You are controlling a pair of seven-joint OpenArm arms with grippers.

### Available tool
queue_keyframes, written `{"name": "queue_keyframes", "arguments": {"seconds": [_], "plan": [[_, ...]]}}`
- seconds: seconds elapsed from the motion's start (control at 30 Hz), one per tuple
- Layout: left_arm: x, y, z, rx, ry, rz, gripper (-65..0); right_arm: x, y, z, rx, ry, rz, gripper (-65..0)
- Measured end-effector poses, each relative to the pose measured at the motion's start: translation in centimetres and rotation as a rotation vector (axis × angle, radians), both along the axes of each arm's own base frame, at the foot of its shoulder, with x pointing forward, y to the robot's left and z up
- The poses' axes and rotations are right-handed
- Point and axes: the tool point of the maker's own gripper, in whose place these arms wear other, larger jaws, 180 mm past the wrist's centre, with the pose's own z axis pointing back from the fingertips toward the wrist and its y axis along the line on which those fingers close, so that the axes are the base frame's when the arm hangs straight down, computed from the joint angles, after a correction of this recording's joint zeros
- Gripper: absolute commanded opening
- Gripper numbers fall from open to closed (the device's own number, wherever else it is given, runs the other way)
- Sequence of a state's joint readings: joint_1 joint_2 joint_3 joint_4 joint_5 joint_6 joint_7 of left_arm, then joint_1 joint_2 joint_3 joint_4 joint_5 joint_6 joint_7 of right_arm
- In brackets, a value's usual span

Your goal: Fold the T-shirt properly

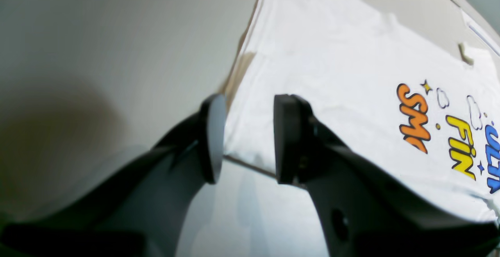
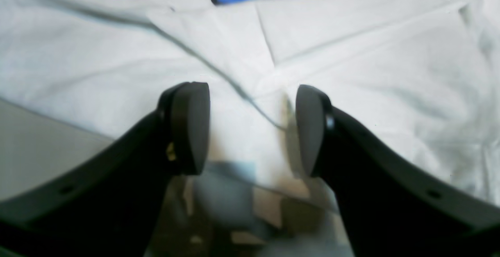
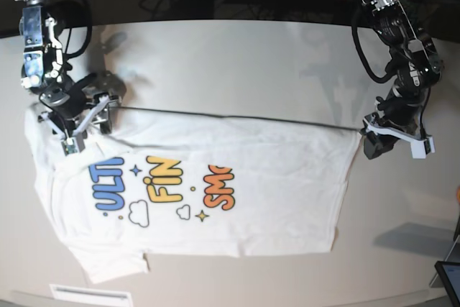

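The T-shirt (image 3: 215, 192) is spread print-up on the surface (image 3: 237, 62), its far side already folded over. Both hands, left (image 3: 379, 143) and right (image 3: 75, 121), are open at that fold's ends, gripping nothing. Both ends should be pinched together so the fold is kept straight.

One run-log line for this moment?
T-shirt: half-folded, print up | left pincer: open at hem corner | right pincer: open over shoulder
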State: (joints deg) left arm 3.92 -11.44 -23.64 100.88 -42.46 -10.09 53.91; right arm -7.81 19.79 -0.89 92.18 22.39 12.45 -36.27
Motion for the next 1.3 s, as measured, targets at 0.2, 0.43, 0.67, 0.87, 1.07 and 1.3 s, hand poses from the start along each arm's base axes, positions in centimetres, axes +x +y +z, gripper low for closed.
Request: {"name": "queue_keyframes", "arguments": {"seconds": [0.2, 0.43, 0.67, 0.87, 1.07, 1.3], "plan": [[0.0, 0.0, 0.0, 0.000, -0.001, -0.001, -43.8, 0.7, -0.4, -0.4, 0.000, 0.007, -0.013, -31.2], [0.0, 0.0, 0.0, 0.001, -0.001, 0.000, -43.8, 2.0, -0.4, 0.5, 0.001, -0.023, -0.012, -31.9], [0.0, 0.1, 0.0, 0.004, 0.000, 0.000, -43.8, 2.0, 0.6, -1.0, 0.014, 0.024, 0.002, -58.3], [0.0, 0.2, 0.0, 0.006, 0.003, 0.000, -43.8, 2.2, 0.7, -1.6, 0.032, 0.023, -0.016, -63.1], [0.0, 0.2, 0.0, 0.005, 0.002, 0.001, -43.8, 2.8, 0.9, -1.2, 0.030, 0.022, -0.011, -63.4], [0.0, 0.1, 0.0, 0.004, 0.002, -0.001, -43.8, 4.5, 1.8, -0.1, -0.005, 0.039, 0.040, -63.3]]}}
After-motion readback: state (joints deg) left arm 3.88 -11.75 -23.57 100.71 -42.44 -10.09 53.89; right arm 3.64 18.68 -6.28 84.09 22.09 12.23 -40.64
